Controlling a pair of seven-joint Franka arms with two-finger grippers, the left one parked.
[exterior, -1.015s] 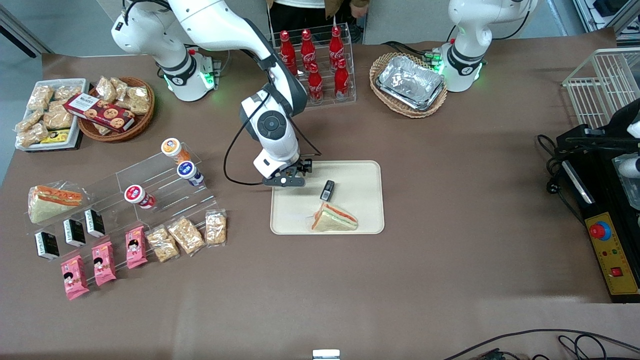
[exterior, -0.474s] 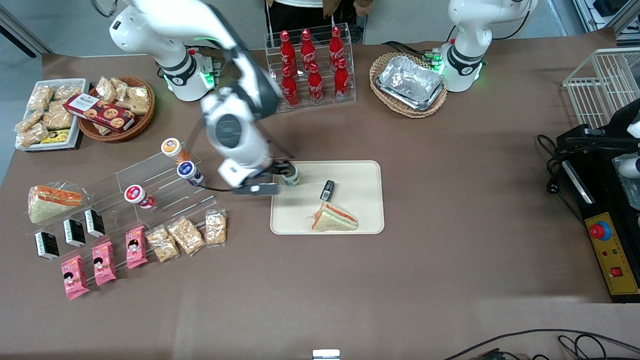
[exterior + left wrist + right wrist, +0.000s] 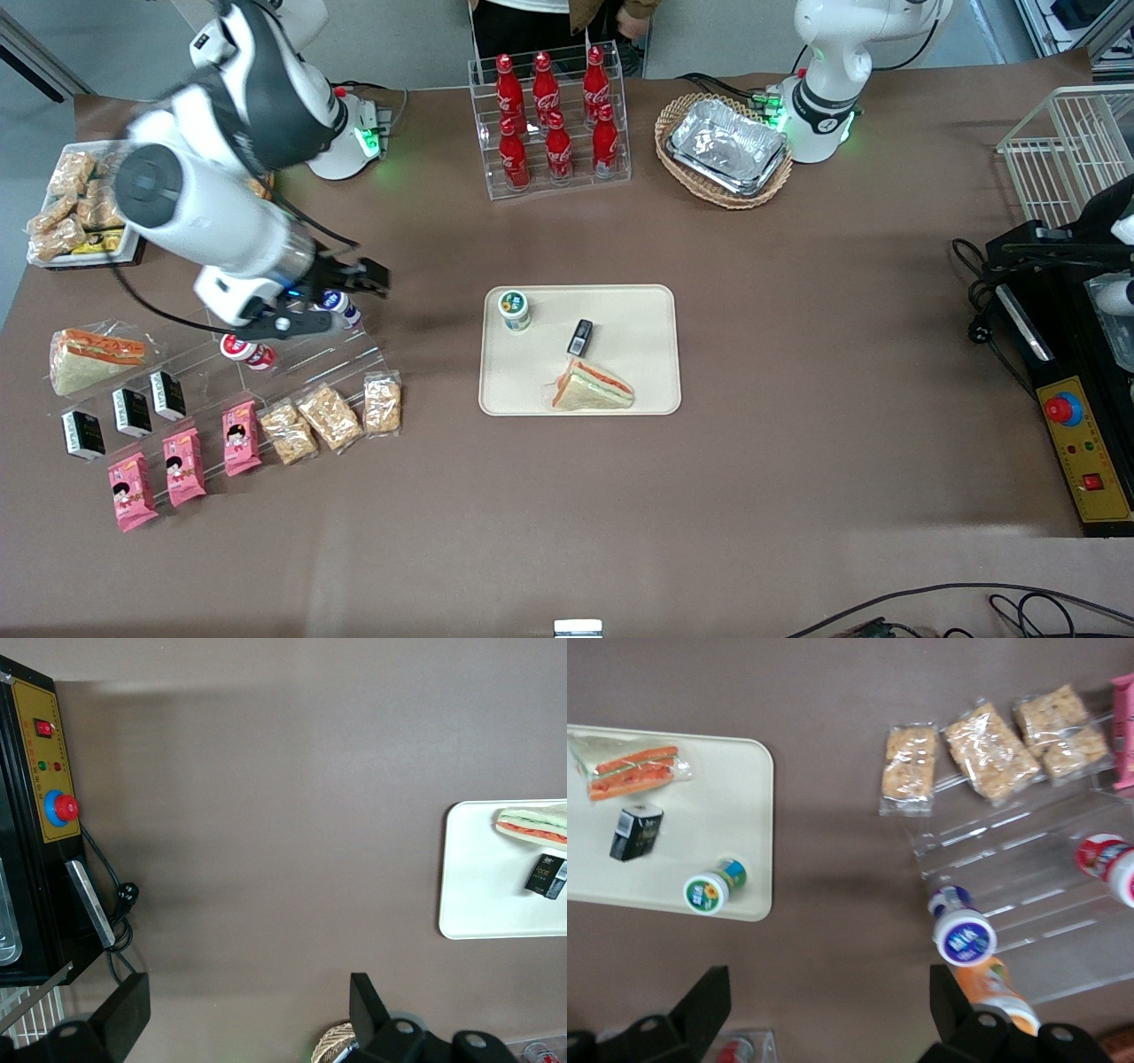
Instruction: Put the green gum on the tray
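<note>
On the tray (image 3: 620, 390), in the corner nearest the acrylic display steps (image 3: 292, 346) and away from the front camera: the green gum (image 3: 514, 309), upright, lid up, resting free with nothing touching it. Same tray: one small black packet (image 3: 580, 337) mid-surface; one wrapped sandwich (image 3: 592, 388) nearer the front camera. Placement, by this evidence, is judged complete; nothing appears left but clearing the arm. Gripper (image 3: 350, 288): well apart from the tray, hovering over the display steps high above the table; jaws spread wide, holding nothing, touching nothing visible. Red-lidded bottle (image 3: 241, 346) lies on the same step as the blue-lidded one.
</note>
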